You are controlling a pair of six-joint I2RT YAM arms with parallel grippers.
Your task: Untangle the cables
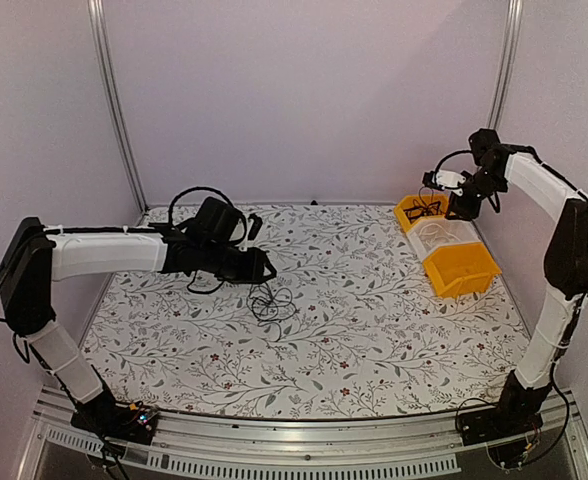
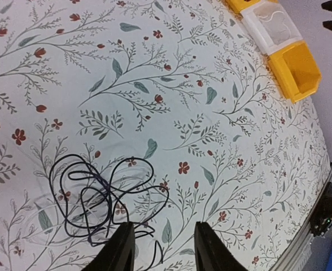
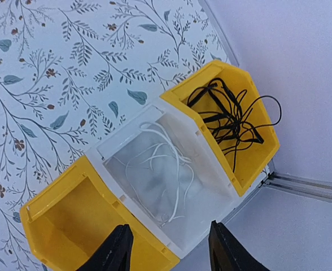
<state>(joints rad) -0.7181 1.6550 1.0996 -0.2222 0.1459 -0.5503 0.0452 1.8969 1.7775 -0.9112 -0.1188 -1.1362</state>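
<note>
Black cables are lying in two bunches: one at the floral table's (image 1: 374, 330) middle by the left gripper (image 2: 165, 237), one inside the farthest of three far-right-corner bins (image 1: 461, 268) under the right gripper (image 3: 169, 240); both grippers are gaping, empty.

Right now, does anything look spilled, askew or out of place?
Slightly: a loop of the black cables in the far yellow bin sticks out over its rim on the wall side. The black cable tangle on the table is simply unsorted. Nothing looks damaged.

The worktop (image 2: 239, 84) is white with green leaves and red flowers. The cables (image 2: 105, 197) are black and white. The near bin (image 3: 70, 226) and far bin (image 3: 255, 161) are yellow, the middle bin (image 3: 154, 169) white.
</note>
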